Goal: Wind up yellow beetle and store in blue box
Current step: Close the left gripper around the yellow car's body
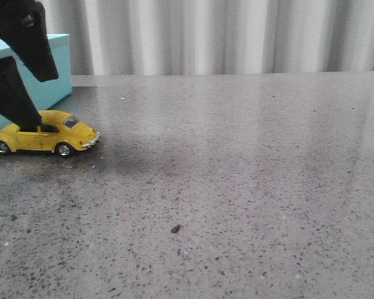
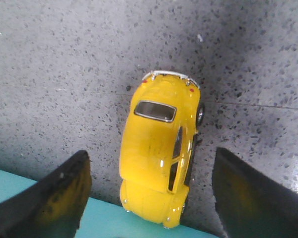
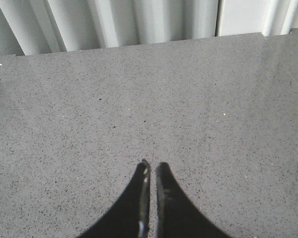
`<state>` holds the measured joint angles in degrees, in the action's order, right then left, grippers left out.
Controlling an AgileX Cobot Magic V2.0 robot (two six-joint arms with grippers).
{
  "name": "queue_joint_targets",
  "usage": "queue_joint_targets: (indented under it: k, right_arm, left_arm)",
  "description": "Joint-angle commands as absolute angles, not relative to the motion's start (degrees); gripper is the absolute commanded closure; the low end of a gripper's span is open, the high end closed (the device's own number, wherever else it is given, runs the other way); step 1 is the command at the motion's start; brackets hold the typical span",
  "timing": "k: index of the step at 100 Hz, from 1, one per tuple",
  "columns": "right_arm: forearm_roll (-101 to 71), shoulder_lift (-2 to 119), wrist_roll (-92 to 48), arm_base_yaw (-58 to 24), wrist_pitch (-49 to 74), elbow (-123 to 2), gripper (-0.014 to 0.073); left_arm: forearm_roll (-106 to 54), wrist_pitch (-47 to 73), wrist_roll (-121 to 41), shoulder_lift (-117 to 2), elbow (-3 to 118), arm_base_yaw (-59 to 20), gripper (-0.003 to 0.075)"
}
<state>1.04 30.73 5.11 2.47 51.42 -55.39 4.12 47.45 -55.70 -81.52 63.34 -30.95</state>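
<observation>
Yellow beetle (image 2: 159, 148) sits on its wheels near the counter's (image 1: 237, 174) left edge, directly under your left hand (image 2: 149, 198), so that is the arm to use. In the left wrist view the hand is spread wide, a finger on each flank of the car, neither touching it. The car's long axis runs along the gap between the fingers, so closing would pinch it across the doors. In the front view it runs parallel to the counter's front edge. The blue box (image 1: 50, 68) stands just behind the car, its nose close against the box, so you have little room on that side. Your right hand (image 3: 150, 171) is closed, empty, over bare counter well apart. A small dark speck (image 1: 175, 228) lies toward the front edge, out of the way.
</observation>
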Motion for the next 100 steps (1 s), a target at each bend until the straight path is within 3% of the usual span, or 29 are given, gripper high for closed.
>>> queue_joint_targets:
  k: [1,86,100]
  right_arm:
    - [1.4,31.1,5.0,2.8,46.6,-56.7,0.0635]
    - [1.6,31.1,5.0,2.8,46.5,-56.7,0.0635]
    - [1.6,31.1,5.0,2.8,46.5,-56.7,0.0635]
  left_arm:
    - [4.7,45.6,-55.6,-81.0,65.2,-31.4,0.0248]
    - [5.7,44.9,-55.6,-86.3,65.3,-31.4,0.0250]
    - [5.7,45.0,-55.6,-86.3,65.3,-31.4,0.0332]
